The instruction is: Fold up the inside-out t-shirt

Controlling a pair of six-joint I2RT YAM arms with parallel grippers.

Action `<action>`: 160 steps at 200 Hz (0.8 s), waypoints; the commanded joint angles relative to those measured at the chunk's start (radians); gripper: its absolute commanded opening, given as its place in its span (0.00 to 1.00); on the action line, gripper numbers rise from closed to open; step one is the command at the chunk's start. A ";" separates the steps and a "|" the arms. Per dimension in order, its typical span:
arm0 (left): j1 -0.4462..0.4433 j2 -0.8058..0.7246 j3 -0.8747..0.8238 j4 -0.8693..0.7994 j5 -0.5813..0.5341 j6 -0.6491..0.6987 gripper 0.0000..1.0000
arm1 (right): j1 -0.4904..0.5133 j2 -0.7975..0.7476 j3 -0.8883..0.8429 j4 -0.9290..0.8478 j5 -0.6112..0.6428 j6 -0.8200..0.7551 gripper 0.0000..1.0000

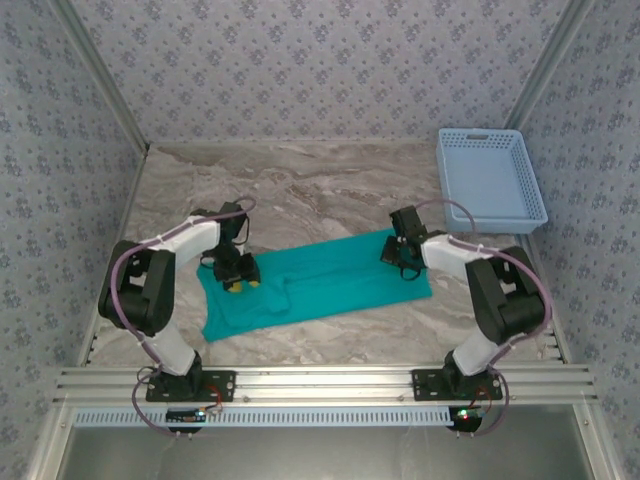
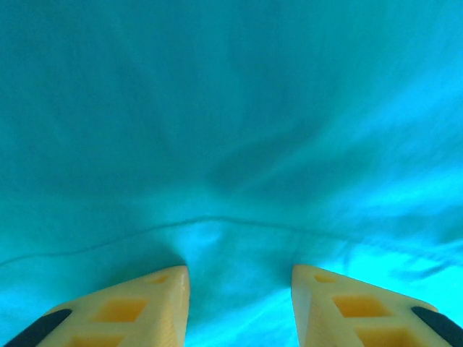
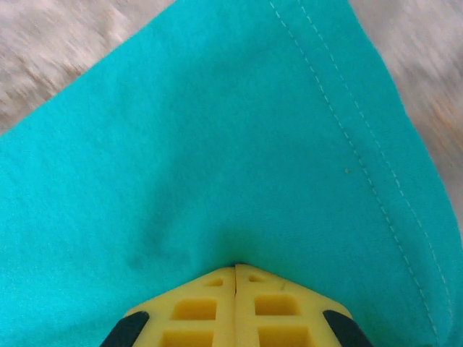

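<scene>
Progress: t-shirt [image 1: 315,285] seemingly part-folded on the bench [image 1: 330,190] — folds remained.
Left claw [image 2: 239,289]: open, on cloth.
Right claw [image 3: 235,269]: clamped on its hemmed corner.

The top external camera looks down and forward from behind the arm bases [image 1: 190,385] over the whole table [image 1: 330,180]. Both wrist cameras face the t-shirt [image 1: 320,285] from very near, left at its left part, right at its right corner; all views share that cloth.
</scene>
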 commanded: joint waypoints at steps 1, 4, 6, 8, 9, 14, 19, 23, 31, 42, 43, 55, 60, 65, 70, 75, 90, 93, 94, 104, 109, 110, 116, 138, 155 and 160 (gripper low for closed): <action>-0.003 -0.082 -0.047 -0.071 0.076 -0.024 0.42 | -0.009 0.171 0.116 -0.004 -0.074 -0.162 0.04; -0.006 -0.091 -0.052 -0.073 0.077 -0.028 0.42 | -0.010 0.192 0.145 -0.014 -0.084 -0.173 0.04; -0.007 -0.096 -0.056 -0.074 0.077 -0.030 0.43 | -0.009 0.207 0.167 -0.022 -0.088 -0.181 0.04; -0.009 -0.105 -0.059 -0.076 0.077 -0.031 0.43 | -0.008 0.222 0.187 -0.027 -0.092 -0.188 0.04; -0.010 -0.107 -0.060 -0.077 0.077 -0.032 0.43 | -0.007 0.229 0.192 -0.030 -0.093 -0.191 0.04; -0.016 -0.120 -0.066 -0.081 0.074 -0.034 0.43 | -0.004 0.260 0.244 -0.042 -0.095 -0.199 0.04; -0.024 -0.132 -0.066 -0.087 0.069 -0.036 0.43 | -0.003 0.291 0.288 -0.055 -0.093 -0.201 0.04; -0.032 -0.140 -0.066 -0.093 0.065 -0.038 0.43 | -0.002 0.311 0.317 -0.058 -0.097 -0.200 0.05; -0.050 -0.151 -0.059 -0.103 0.058 -0.038 0.43 | -0.001 0.352 0.397 -0.070 -0.111 -0.194 0.07; -0.082 -0.156 -0.041 -0.119 0.037 -0.035 0.43 | -0.006 0.396 0.489 -0.107 -0.134 -0.180 0.12; -0.087 -0.158 -0.038 -0.121 0.034 -0.034 0.43 | -0.005 0.398 0.495 -0.110 -0.137 -0.180 0.12; -0.138 -0.161 -0.003 -0.137 -0.001 -0.021 0.43 | -0.005 0.407 0.568 -0.162 -0.146 -0.164 0.17; -0.159 -0.162 0.017 -0.146 -0.022 -0.012 0.43 | -0.005 0.400 0.588 -0.179 -0.147 -0.152 0.20; -0.179 -0.164 0.040 -0.155 -0.051 -0.004 0.43 | -0.006 0.388 0.599 -0.195 -0.144 -0.136 0.24; -0.203 -0.168 0.060 -0.161 -0.077 0.010 0.43 | -0.008 0.371 0.602 -0.209 -0.140 -0.120 0.28; -0.221 -0.174 0.079 -0.162 -0.097 0.027 0.43 | -0.011 0.349 0.600 -0.223 -0.138 -0.101 0.31; -0.250 -0.194 0.100 -0.128 -0.136 0.071 0.43 | -0.028 0.278 0.567 -0.258 -0.140 -0.066 0.36; -0.251 -0.198 0.101 -0.117 -0.144 0.077 0.43 | -0.031 0.265 0.557 -0.265 -0.134 -0.060 0.36; -0.251 -0.199 0.100 -0.112 -0.147 0.078 0.43 | -0.033 0.261 0.553 -0.267 -0.132 -0.058 0.36; -0.251 -0.210 0.085 -0.058 -0.170 0.101 0.43 | -0.042 0.206 0.507 -0.287 -0.103 -0.042 0.37; -0.252 -0.213 0.072 -0.026 -0.186 0.112 0.43 | -0.046 0.182 0.478 -0.287 -0.096 -0.042 0.38; -0.251 -0.213 0.070 -0.020 -0.190 0.114 0.43 | -0.047 0.179 0.473 -0.285 -0.094 -0.042 0.38; -0.251 -0.213 0.051 0.011 -0.206 0.118 0.43 | -0.050 0.150 0.440 -0.284 -0.083 -0.040 0.38; -0.249 -0.211 -0.032 0.110 -0.212 0.112 0.44 | -0.055 0.094 0.326 -0.244 -0.062 -0.021 0.39; -0.239 -0.180 -0.072 0.110 -0.219 0.085 0.44 | -0.070 0.112 0.259 -0.162 -0.098 -0.018 0.37; -0.238 -0.166 -0.077 0.100 -0.226 0.071 0.44 | -0.075 0.129 0.254 -0.136 -0.112 -0.022 0.35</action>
